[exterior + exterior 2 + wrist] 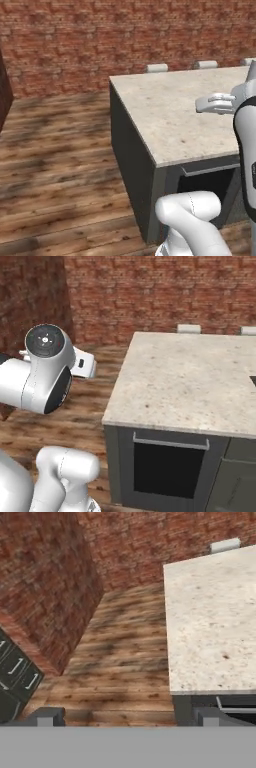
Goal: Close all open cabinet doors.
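Hanging above a wooden plank floor (120,662), the gripper (127,718) was seen from its own camera with its two grey fingertips (47,717) spread wide, one near each bottom corner of the hand view. The jaws were released, with nothing between them.

A kitchen island (112,456) with dark grey-green sides stood ahead of the robot, topped by a pale speckled stone worktop (190,381). The white arm (40,381) reached up beside the worktop's near left corner, off to the island's left and over the floor in the right base view. In the left base view the white hand (215,103) appeared in front of the worktop's right part.

On the island's front, just under the worktop's near edge, a horizontal silver handle (170,444) ran above a dark rectangular recess (167,471). Right of that recess, at the front's lower right corner, was a dark grey-green panel that looked like one of the cabinet doors (235,483). It was cut off by the picture's edge, so I could not tell whether it was open or closed.

In the hand view's lower left corner, past the end of a brick wall (45,587), were more dark cabinet fronts (15,677) with short silver handles. They were too small to tell doors from drawers.

Three white chair backs (189,328) showed beyond the worktop's far edge, against the red brick back wall (165,291).
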